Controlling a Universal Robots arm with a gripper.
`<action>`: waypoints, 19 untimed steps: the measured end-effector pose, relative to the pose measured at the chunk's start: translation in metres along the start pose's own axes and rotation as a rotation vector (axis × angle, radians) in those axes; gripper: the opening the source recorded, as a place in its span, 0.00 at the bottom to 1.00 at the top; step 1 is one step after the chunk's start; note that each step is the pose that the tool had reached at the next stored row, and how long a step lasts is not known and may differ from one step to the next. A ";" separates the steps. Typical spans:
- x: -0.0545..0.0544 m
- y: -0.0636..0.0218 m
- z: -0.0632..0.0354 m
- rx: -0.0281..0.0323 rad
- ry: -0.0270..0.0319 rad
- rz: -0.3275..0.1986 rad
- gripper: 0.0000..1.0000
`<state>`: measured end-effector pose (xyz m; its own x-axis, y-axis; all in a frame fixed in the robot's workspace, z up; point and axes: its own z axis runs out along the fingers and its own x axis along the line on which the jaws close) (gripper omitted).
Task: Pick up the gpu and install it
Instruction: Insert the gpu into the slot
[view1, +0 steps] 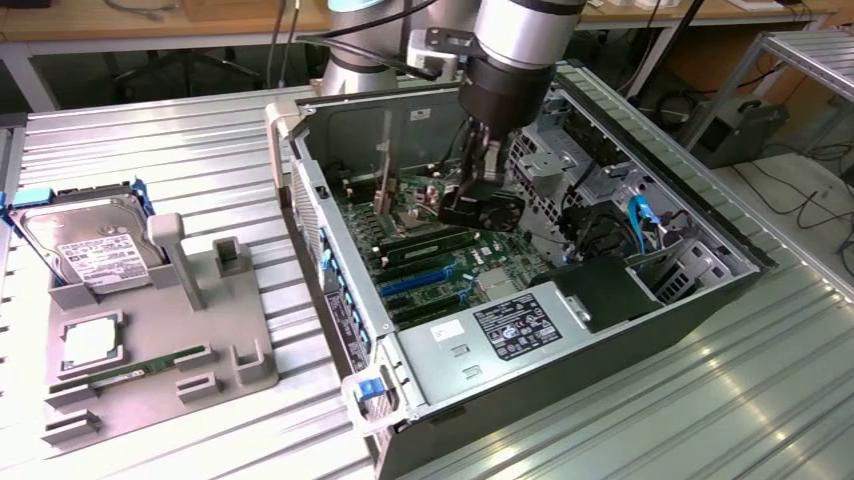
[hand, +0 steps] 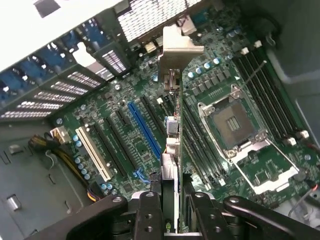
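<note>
**A:** Silver metal first: the hard drive (view1: 91, 250) sits on the grey tray (view1: 240, 370), well apart from the gripper (hand: 173, 199) toward the exterior view's left. The green RAM stick (view1: 130, 372) is on the same tray. Neither is our part.

**B:** And the gpu (hand: 172, 127)?

**A:** It is clamped edge-on between the fingers (hand: 150, 210), inside the open computer case (view1: 334, 290). The jaws are closed on its thin edge. The card reaches out from them above the motherboard (hand: 125, 150), with its silver bracket (hand: 179, 47) at the end away from the fingers.

**B:** Is it seated?

**A:** No, the card is still held above the motherboard, out of any slot. The blue slot (hand: 145, 131) lies just beside it on one side and the bare CPU socket (hand: 232, 122) on the other.

**B:** How will it handle?

**A:** I judge it light and stiff, a thin board that won't sag. It is fragile, though, with small parts on its faces and probably contacts along the lower edge. A plain stretch of board edge looks like the right place to hold it, since the flat faces give the pads purchase. If it is held off-centre it could tip, and a tilted card would jam against a slot.
</note>
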<state>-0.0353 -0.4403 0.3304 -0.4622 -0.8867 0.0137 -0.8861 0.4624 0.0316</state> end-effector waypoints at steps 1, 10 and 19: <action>0.000 -0.0001 0.0013 0.0003 0.0008 -0.021 0.27; 0.000 -0.0005 0.0146 0.0034 0.0077 -0.247 0.27; 0.001 -0.0003 0.0288 0.0060 0.0139 -0.438 0.27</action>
<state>-0.0365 -0.4412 0.3016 -0.0422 -0.9990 0.0137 -0.9986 0.0427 0.0316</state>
